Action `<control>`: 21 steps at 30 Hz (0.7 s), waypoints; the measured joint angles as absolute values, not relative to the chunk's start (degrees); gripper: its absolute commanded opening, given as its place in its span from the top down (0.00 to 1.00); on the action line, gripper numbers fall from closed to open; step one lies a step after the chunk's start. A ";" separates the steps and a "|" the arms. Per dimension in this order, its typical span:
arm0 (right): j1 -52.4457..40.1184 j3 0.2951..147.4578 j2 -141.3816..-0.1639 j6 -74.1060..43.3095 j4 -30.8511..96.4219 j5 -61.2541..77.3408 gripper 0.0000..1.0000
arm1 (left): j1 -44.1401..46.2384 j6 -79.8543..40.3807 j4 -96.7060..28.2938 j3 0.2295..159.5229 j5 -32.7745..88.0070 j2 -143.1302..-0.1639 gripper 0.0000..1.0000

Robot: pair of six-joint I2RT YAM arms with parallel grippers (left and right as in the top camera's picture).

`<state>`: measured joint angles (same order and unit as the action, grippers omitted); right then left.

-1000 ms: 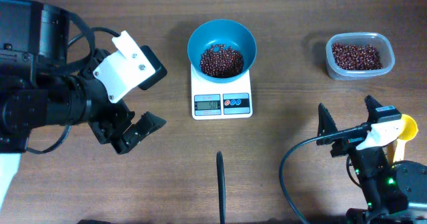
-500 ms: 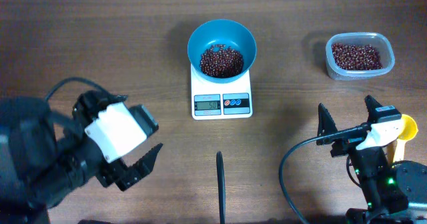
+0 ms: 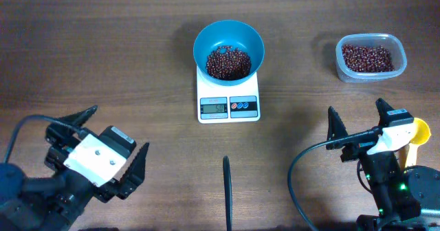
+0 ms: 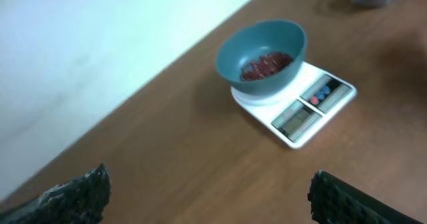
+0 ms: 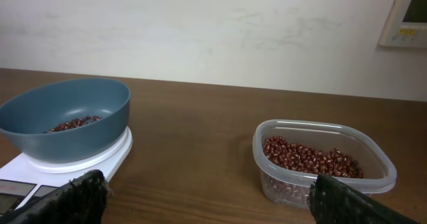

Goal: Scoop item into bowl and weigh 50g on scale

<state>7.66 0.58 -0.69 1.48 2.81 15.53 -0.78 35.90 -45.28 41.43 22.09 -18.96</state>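
Table (image 3: 137, 52): brown wood grain; no lettering is seen.
Left gripper (image 3: 120, 126): held low at the near left corner, angled toward the middle, jaws spread wide, nothing gripped.
Right gripper (image 3: 354, 107): held low at the near right, jaws spread wide, nothing gripped; a yellow scoop (image 3: 418, 131) is seen just beside it.
Bowl (image 3: 206, 42): teal, set on the scale.
Scale (image 3: 228, 97): white, mid-table; digits are shown on its display (image 3: 214, 108), too small to be read.
Tub (image 3: 371, 36): clear, far right, part-filled.
Beans (image 3: 228, 62): heaped inside the bowl.

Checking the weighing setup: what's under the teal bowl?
The white scale, its display and buttons showing in front. Its top is mostly covered by the bowl, which holds beans.
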 measured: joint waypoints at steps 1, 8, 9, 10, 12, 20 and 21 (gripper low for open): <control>7.66 0.58 -0.69 1.50 2.81 15.53 0.01 | -0.95 35.86 -43.16 39.66 22.09 -18.02 0.01; 7.66 0.58 -0.69 1.52 2.81 15.53 0.01 | -0.95 35.73 -31.14 29.02 21.71 -17.08 0.01; 7.66 0.58 -0.69 1.50 2.81 15.53 0.01 | -0.95 35.70 -30.59 28.45 21.61 -16.95 0.01; 7.66 0.60 -0.69 1.48 2.81 15.53 0.01 | -0.95 35.46 -29.65 27.35 21.23 -16.21 0.01; 7.66 0.58 -0.69 1.48 2.81 15.53 0.01 | -0.95 32.40 -27.99 25.12 20.16 -12.32 0.01; 7.66 0.58 -0.69 1.50 2.81 15.53 0.01 | -1.30 25.80 -20.08 15.33 17.61 -1.19 0.01; 7.66 0.58 -0.69 1.48 2.81 15.53 0.01 | -1.43 25.56 -18.00 13.26 16.95 -1.17 0.01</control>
<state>7.66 0.58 -0.69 1.48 2.81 15.53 -1.43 25.56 -18.00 13.26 16.95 -1.17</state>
